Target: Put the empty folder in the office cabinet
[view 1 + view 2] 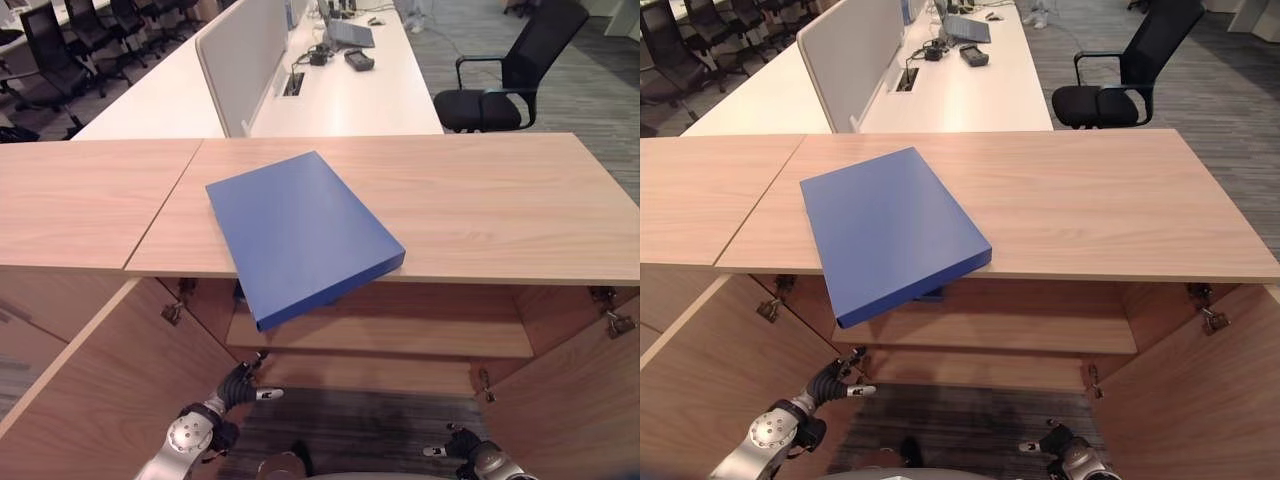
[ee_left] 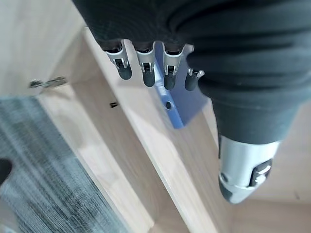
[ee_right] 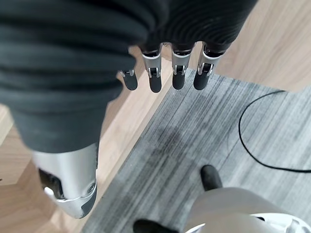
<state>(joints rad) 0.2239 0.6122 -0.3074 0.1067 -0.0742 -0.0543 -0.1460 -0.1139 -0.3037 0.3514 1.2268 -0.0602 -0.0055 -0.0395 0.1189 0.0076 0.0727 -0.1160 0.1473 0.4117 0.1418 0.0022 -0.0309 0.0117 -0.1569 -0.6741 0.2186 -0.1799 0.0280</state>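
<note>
The folder (image 1: 300, 232) lies on the cabinet top (image 1: 480, 200), its near corner overhanging the open cabinet's shelf (image 1: 400, 338). Beyond stands a desk (image 1: 350, 95), a chair (image 1: 510, 70) to its right.

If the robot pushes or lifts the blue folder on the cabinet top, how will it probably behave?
The blue folder probably stays stiff: its corner overhangs the cabinet top edge without sagging. It may slide easily, since both surfaces look smooth. Pushed further toward the robot, it could tip off, as part already hangs over the open cabinet. It looks flat and boxy, so it should not roll.
</note>
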